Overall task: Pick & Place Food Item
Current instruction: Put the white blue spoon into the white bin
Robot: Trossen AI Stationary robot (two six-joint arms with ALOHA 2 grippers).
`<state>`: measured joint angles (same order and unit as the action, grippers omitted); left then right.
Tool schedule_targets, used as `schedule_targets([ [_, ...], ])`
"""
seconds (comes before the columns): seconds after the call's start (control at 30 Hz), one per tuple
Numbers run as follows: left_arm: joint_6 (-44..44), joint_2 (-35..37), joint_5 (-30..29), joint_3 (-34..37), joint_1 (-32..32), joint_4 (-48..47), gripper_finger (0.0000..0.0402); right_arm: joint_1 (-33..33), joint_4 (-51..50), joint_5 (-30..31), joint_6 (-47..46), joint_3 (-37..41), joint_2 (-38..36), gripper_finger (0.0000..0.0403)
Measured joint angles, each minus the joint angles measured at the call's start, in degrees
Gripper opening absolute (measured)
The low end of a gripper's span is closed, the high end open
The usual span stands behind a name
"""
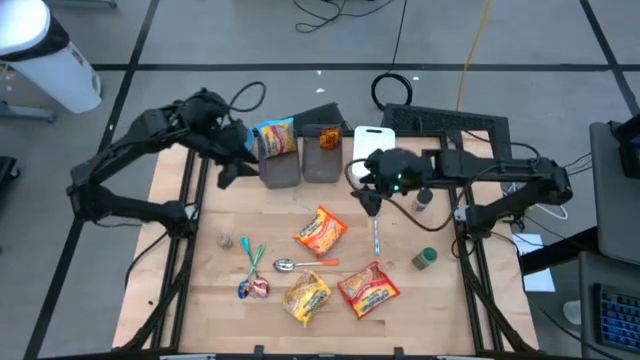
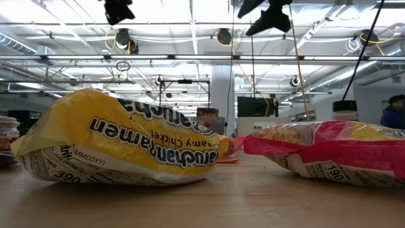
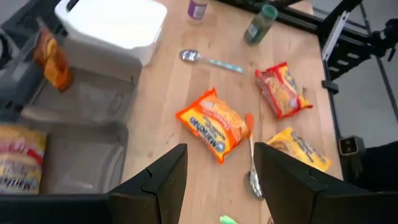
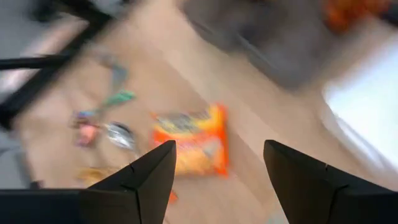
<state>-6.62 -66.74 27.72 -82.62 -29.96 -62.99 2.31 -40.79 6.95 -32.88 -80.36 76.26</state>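
Three ramen packets lie flat on the wooden table: an orange one (image 1: 321, 231) (image 3: 214, 124) (image 4: 193, 140) in the middle, a yellow one (image 1: 307, 297) (image 2: 120, 139) and a red one (image 1: 368, 288) (image 2: 329, 152) near the front edge. My left gripper (image 1: 225, 175) (image 3: 221, 180) hangs open above the table's far left, beside the grey bins. My right gripper (image 1: 372, 205) (image 4: 221, 180) hangs open above the table, just beyond the orange packet toward the far right. Neither has anything between its fingers.
Two grey bins (image 1: 282, 168) (image 1: 322, 160) at the far edge hold a blue-and-yellow packet (image 1: 274, 136) and an orange packet (image 1: 329, 138). A white board (image 1: 372, 140), four spoons (image 1: 300, 264) (image 1: 376, 236), a green-lidded jar (image 1: 425, 259) and a small bottle (image 1: 424, 200) lie around.
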Motion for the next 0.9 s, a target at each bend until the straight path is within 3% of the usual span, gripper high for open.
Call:
schedule_targets([
  [0.27, 2.3, -1.5, 4.6, 6.8, 1.8, 16.2, 0.0195, -4.0, -12.3, 5.3, -22.9, 0.0, 4.8, 0.0238],
  [0.67, 5.5, -1.5, 7.9, 22.2, 4.7, 29.5, 0.0195, -11.4, -10.9, 10.0, -41.0, 0.1, 11.8, 0.0206],
  [0.9, 7.1, -1.5, 10.2, 25.2, 5.0, 33.2, 0.0195, -13.0, -8.5, 12.6, -49.9, 3.7, 11.8, 0.0196],
])
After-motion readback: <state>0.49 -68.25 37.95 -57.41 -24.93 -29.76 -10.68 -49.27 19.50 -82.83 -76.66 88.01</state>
